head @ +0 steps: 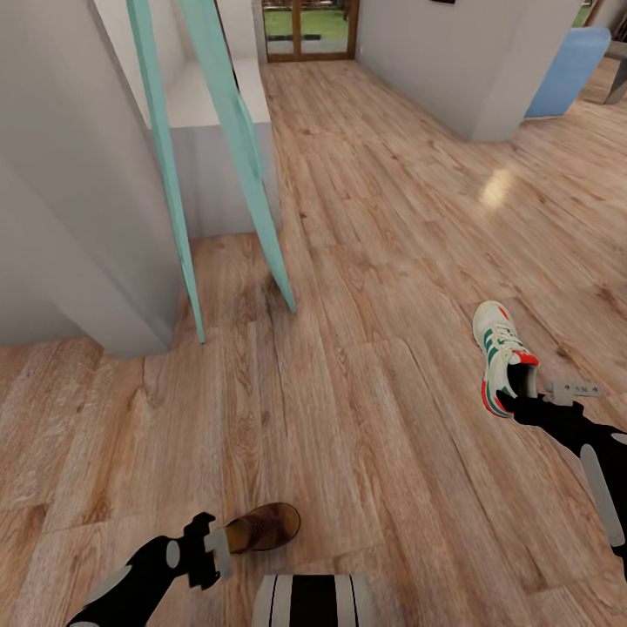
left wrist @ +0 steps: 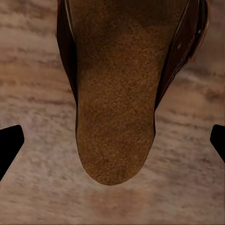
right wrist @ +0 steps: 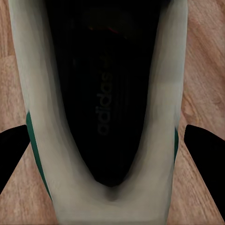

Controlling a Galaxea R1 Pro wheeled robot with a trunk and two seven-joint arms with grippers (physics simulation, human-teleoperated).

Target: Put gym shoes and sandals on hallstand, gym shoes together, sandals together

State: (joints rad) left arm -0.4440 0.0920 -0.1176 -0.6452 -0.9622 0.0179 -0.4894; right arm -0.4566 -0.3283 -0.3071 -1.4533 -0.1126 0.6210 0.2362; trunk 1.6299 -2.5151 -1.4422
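The left [head: 212, 547] gripper straddles with jaws spread a sandal [left wrist: 115, 93] on the corridor floor, and the right holds a gym shoe [right wrist: 105, 108] by the heel; closing off-centre on the sandal's heel risks a skewed, slipping grasp.

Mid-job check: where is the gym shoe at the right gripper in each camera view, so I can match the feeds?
Head view: the gym shoe sits at right of centre, heel at the right gripper.
Right wrist view: the gym shoe lies between the two dark fingertips, heel opening toward the camera.
Left wrist view: no gym shoe; a sandal is there.
Shared landmark: the wood-plank floor.
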